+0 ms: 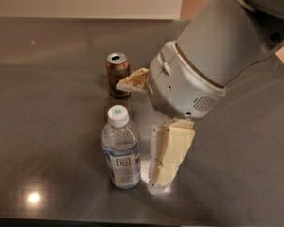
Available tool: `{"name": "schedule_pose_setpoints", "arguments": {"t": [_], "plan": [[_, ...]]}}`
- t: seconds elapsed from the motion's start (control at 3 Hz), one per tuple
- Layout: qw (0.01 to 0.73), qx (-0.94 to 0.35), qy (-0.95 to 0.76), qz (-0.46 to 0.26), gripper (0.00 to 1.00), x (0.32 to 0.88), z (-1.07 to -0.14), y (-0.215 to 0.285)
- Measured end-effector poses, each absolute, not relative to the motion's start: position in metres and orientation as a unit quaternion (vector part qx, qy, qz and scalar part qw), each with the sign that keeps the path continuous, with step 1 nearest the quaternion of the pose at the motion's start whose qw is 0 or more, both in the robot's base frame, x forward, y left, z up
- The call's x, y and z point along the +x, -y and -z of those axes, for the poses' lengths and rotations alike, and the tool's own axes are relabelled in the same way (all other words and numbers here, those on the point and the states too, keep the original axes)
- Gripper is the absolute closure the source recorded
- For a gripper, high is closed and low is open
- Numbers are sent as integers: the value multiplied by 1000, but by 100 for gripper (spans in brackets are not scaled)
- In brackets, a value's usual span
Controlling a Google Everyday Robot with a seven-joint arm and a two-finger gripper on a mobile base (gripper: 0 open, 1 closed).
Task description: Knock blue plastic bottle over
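Observation:
The blue plastic bottle [121, 152] stands upright near the front of the dark table, clear with a white cap and a pale label. My gripper [138, 135] is just to its right, open and empty. One cream finger [166, 157] hangs above the table right beside the bottle, very close to its side; I cannot tell whether it touches. The other finger [132, 81] points left, above and behind the bottle, next to the gold-brown can.
A gold-brown can [117, 74] stands upright behind the bottle. The grey arm body [208, 60] fills the upper right and hides the red can. The dark table [47, 103] stretches left; its front edge runs just below the bottle.

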State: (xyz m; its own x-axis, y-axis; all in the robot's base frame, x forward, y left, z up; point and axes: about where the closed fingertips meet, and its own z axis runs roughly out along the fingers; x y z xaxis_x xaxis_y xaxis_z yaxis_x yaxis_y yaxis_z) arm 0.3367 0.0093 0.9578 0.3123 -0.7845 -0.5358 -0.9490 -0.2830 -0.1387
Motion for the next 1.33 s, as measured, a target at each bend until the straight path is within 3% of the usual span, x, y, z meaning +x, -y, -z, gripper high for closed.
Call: {"name": "schedule_pose_setpoints", "arguments": {"t": [0.67, 1.33], "plan": [[229, -755, -569, -229, 0, 338, -942, -15], [233, -738, -571, -274, 42, 329, -932, -22]]}}
